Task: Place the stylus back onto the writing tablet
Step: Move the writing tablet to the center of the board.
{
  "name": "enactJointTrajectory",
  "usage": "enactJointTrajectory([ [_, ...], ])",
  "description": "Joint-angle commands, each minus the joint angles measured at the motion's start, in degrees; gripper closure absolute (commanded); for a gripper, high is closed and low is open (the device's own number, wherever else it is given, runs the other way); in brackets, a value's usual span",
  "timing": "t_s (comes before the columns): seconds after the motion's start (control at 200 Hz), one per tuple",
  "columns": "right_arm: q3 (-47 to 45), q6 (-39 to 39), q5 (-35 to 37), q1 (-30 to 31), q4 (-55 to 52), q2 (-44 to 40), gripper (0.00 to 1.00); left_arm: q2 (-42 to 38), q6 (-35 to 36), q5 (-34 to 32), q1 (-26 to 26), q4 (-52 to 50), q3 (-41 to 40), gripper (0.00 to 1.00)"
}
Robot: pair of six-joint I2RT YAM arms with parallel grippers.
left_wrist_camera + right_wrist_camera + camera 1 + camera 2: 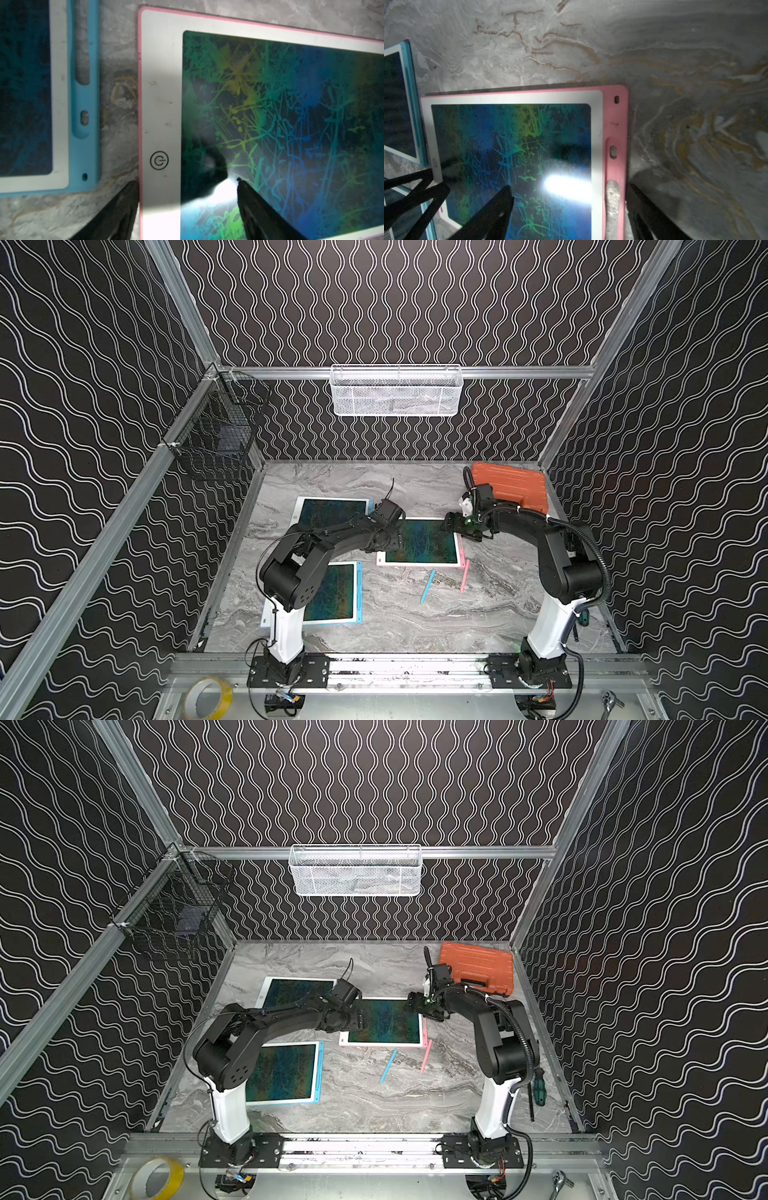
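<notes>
Left gripper and right gripper, spread, each straddle a pink tablet edge; black wire basket holds a dark box.

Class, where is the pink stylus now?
In both top views the pink stylus lies off the pink tablet's near right corner, right of the blue stylus.

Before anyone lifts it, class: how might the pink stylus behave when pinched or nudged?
The pink stylus looks thin and straight, so probably stiff and light. It lies flat on the smooth table, so a nudge may slide or roll it. Its narrow body likely offers little to grip.
</notes>
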Motion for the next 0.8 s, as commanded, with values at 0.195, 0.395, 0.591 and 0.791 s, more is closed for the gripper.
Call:
enactJointTrajectory([
  [0.195,-4.02,2.52,-4.40,3.27,-5.13,-2.11,0.14,-0.35,-3.08,5.97,-0.86,-4.79,-3.36,0.23],
  [0.395,-3.80,2.97,-4.07,3.56,-5.74,-3.12,0.14,-0.71,-3.43,5.79,-1.46,-4.82,-3.65,0.23],
  [0.591,-1.85,3.10,-2.89,3.57,-7.08,-3.45,0.14,-1.01,-3.85,5.79,-1.84,-4.97,-3.65,0.23],
  [0.791,3.46,2.75,1.93,2.97,-11.12,-6.28,0.10,-3.09,-3.05,5.06,-1.04,-6.23,-1.31,0.16],
])
